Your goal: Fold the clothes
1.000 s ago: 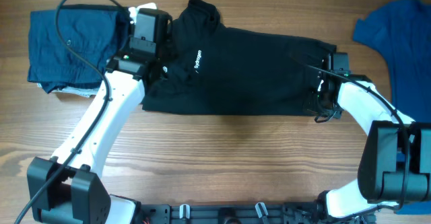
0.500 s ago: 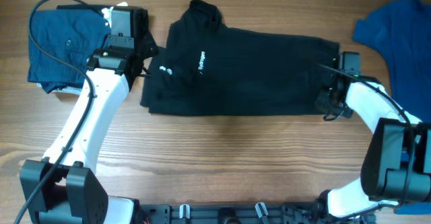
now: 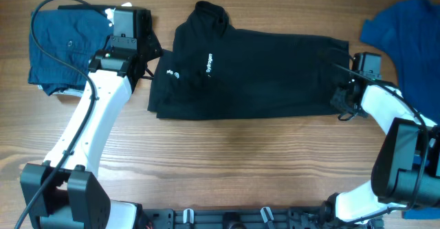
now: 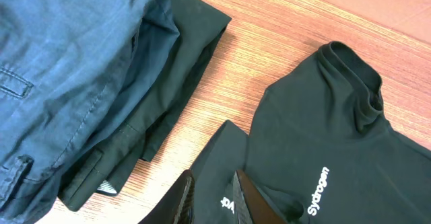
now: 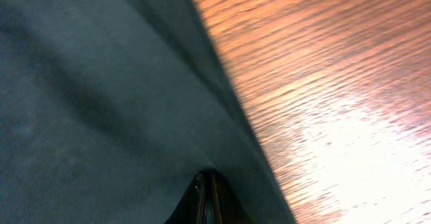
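Dragged rightward, the black shirt [image 3: 261, 71] now lies just right of the navy pile [image 3: 62, 43]; right gripper [image 5: 207, 183] pinches its far hem, left gripper [image 4: 212, 178] barely parted and raised clear of the shirt. Looks soft, limp; best held by edges

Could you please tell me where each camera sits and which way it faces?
Overhead: above the table, facing straight down; both arms and the black shirt show.
Left wrist: on the left arm, facing down at the shirt's collar and a folded navy pile; left gripper at the bottom edge.
Right wrist: close over the shirt's edge and wood; right gripper at the bottom.
Shared: all three see the black shirt.
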You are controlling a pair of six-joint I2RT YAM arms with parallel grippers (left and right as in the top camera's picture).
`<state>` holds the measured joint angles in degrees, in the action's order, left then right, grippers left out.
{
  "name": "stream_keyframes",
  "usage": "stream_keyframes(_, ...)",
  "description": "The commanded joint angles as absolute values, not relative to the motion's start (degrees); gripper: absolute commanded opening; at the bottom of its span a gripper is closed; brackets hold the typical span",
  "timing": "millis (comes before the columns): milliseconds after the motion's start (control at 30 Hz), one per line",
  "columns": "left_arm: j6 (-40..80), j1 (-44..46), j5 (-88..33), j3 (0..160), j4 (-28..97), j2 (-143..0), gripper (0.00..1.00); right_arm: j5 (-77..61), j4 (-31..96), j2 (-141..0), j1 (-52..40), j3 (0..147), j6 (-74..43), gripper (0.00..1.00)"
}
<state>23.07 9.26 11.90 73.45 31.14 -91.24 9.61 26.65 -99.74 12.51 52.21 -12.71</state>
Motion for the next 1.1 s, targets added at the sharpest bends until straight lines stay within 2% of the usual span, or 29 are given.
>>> stream_keyframes(0,23.62,9.15,10.07,73.21,31.09,-91.66,0.20,11.03,26.72,-101.78,15.44,51.35,-11.66,0.04)
stream_keyframes(33,23.59,9.15,9.67,73.21,30.85,-91.66,0.20,9.13,26.65,-101.78,15.64,51.96,-10.11,0.05)
stream_keyframes(133,23.33,9.15,8.58,73.28,28.88,-91.61,0.20,1.23,27.99,-100.88,15.62,55.64,-7.07,0.24)
stream_keyframes(200,22.74,9.15,5.72,73.89,28.12,-91.61,0.20,-0.60,29.85,-99.96,15.64,58.46,-7.81,0.31)
stream_keyframes(267,22.74,9.15,2.44,74.89,28.05,-91.61,0.20,-2.37,32.14,-98.96,15.62,61.89,-7.94,0.43)
stream_keyframes(400,22.76,9.15,-3.66,76.53,25.78,-91.61,0.21,-5.80,37.85,-98.00,15.62,70.19,-7.84,0.54)
stream_keyframes(567,22.76,9.26,-12.27,76.53,16.56,-93.60,0.24,-8.03,40.75,-98.02,15.62,77.14,-7.44,0.59)
stream_keyframes(633,22.81,9.74,-14.35,76.53,11.79,-96.27,0.28,-8.01,39.33,-98.02,15.62,77.73,-7.44,0.59)
stream_keyframes(767,22.98,11.53,-14.59,76.53,1.74,-104.40,0.33,-7.90,35.55,-98.04,15.64,77.67,-7.40,0.59)
stream_keyframes(1067,23.24,12.91,-14.52,76.71,-23.11,-121.62,0.37,-5.82,23.24,-102.41,15.62,77.62,-4.45,0.61)
